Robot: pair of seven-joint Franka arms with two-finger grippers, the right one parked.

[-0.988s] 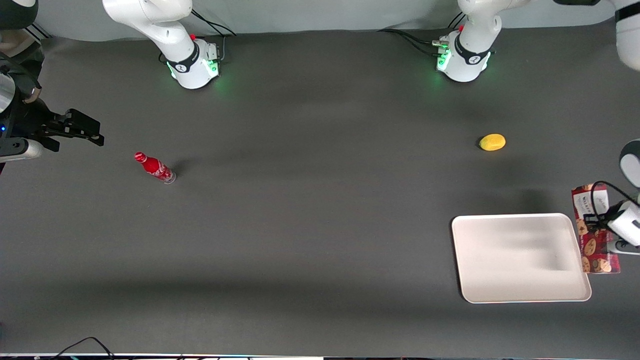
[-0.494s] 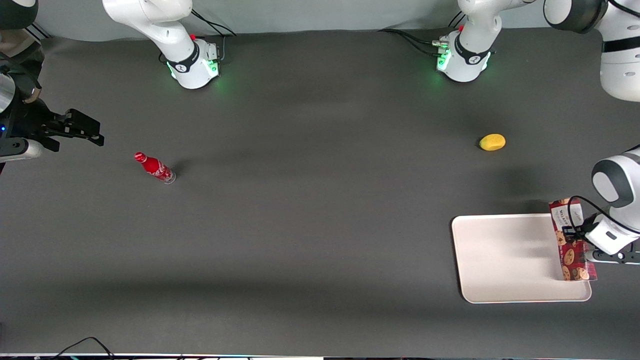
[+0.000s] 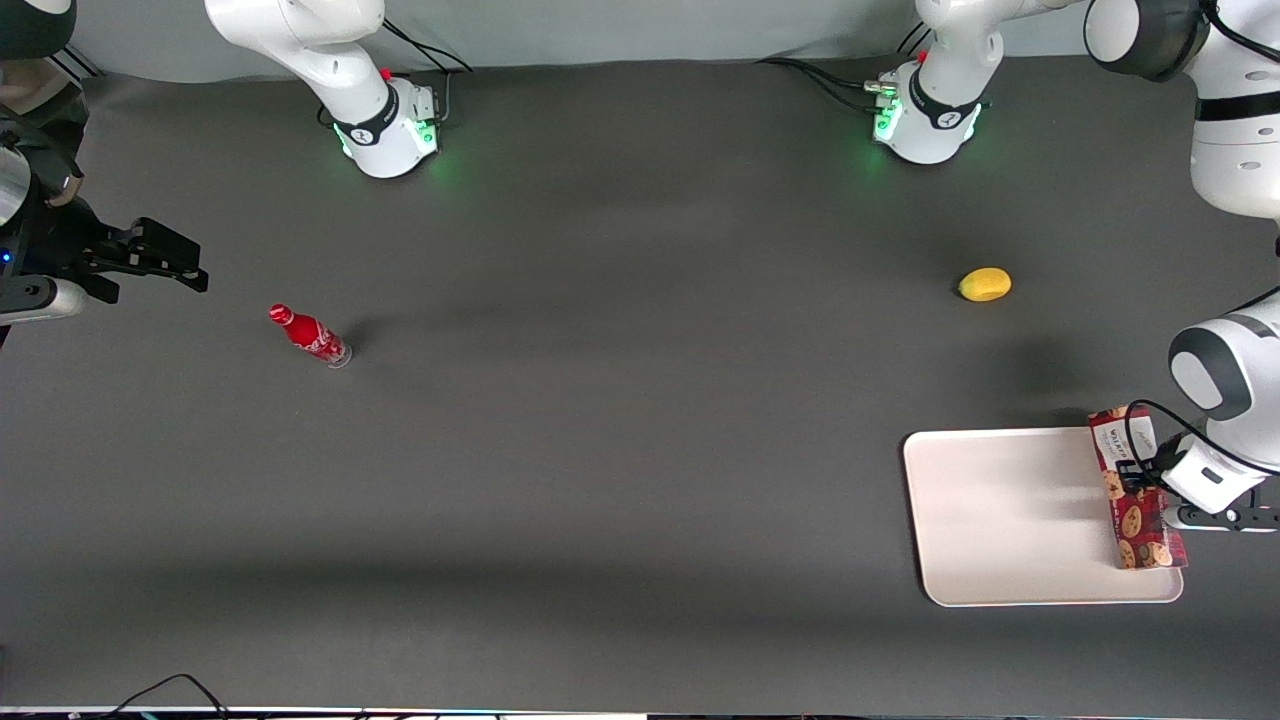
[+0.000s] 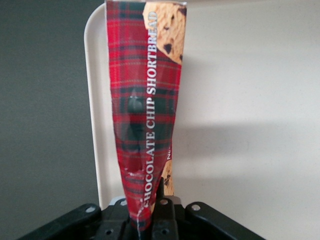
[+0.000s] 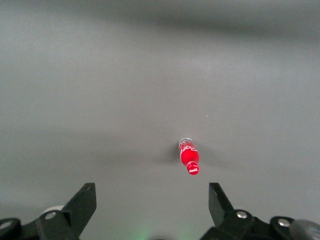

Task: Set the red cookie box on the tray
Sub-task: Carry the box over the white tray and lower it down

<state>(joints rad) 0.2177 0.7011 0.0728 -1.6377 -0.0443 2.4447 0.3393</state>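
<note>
The gripper [image 3: 1150, 480] is clamped on the box [image 3: 1135, 487] and holds it on the tray [image 3: 1000, 520], at the tray's edge toward the working arm's end of the table. In the inspector's judgement the box is already down in its place on the tray, inside the rim, and can be let go here. The box [image 4: 147, 115] is long, narrow, red tartan, printed with cookies, dented where gripped. A lemon [image 3: 985, 284] and bottle [image 3: 310, 336] lie well apart.
</note>
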